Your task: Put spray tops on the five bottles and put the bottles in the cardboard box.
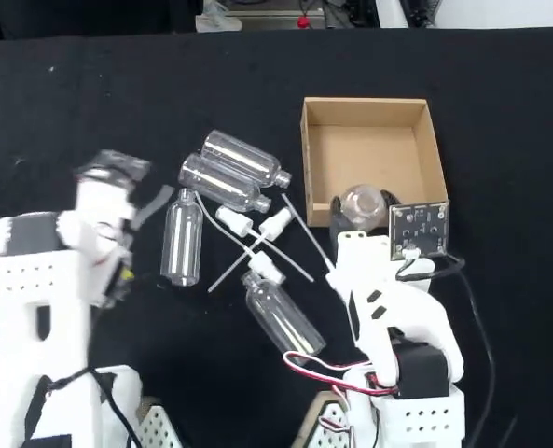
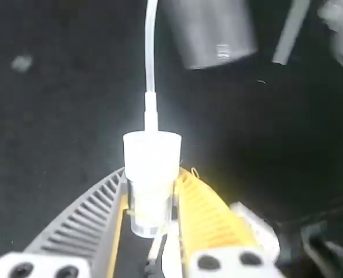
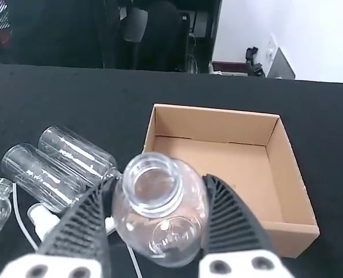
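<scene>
- Black tabletop [image 1: 71, 93] carries the cardboard box [image 1: 369, 154] — bare floor showing.
- Right gripper [image 3: 159, 185] clamps an uncapped bottle [image 3: 159, 229] at its near wall.
- Left gripper [image 2: 152, 176] pinches a spray top [image 2: 152, 152].

Five bottles [image 1: 243, 157] [image 1: 222, 182] [image 1: 183, 236] [image 1: 283, 317] [image 1: 362, 203], one cardboard box [image 1: 369, 112], and four discernible spray tops [image 1: 234, 221] [image 1: 276, 224] [image 1: 265, 269] [image 2: 151, 174].

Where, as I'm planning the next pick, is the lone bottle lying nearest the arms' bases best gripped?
Grip the lone bottle across the middle of its round body, probably down from above, jaws crosswise to its length. It lies flat on the table with bare surface along both sides; a spray top crowds its neck end.
</scene>
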Controlling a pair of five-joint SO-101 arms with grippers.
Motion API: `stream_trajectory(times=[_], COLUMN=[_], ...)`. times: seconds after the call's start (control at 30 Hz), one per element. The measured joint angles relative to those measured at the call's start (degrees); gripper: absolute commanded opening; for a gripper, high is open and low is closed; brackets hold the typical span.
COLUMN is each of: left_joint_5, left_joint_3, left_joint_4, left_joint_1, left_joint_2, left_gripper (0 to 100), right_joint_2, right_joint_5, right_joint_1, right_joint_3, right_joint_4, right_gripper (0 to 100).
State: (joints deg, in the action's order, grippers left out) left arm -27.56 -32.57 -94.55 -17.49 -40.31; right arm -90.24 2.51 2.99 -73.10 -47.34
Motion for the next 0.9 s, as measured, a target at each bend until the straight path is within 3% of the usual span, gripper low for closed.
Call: stream_trajectory(times=[0.2,0.43,0.57,0.7,0.9], left_joint_5=[0.00,0.00,0.00,0.00,0.00], left_joint_3=[-9.41,-22.68,-23.65,-25.49,-26.99], left_joint_4=[16.09,31.30,37.10,38.07,38.15], left_joint_1=[-17.41,-30.42,-38.42,-40.62,-41.32], left_joint_2=[0.09,0.35,0.44,0.44,0.44], left_gripper=[5,5,15,28,26], right_joint_2=[0.00,0.00,0.00,-0.18,-0.44], right_joint_5=[0.00,0.00,0.00,0.00,0.00], right_joint_1=[0.00,0.00,0.00,0.00,0.00], right_joint_3=[0.00,-0.18,-0.18,-0.18,-0.18], right_joint_4=[0.00,0.00,0.00,0.00,0.00], right_gripper=[2.8,2.8,2.8,2.8,2.8])
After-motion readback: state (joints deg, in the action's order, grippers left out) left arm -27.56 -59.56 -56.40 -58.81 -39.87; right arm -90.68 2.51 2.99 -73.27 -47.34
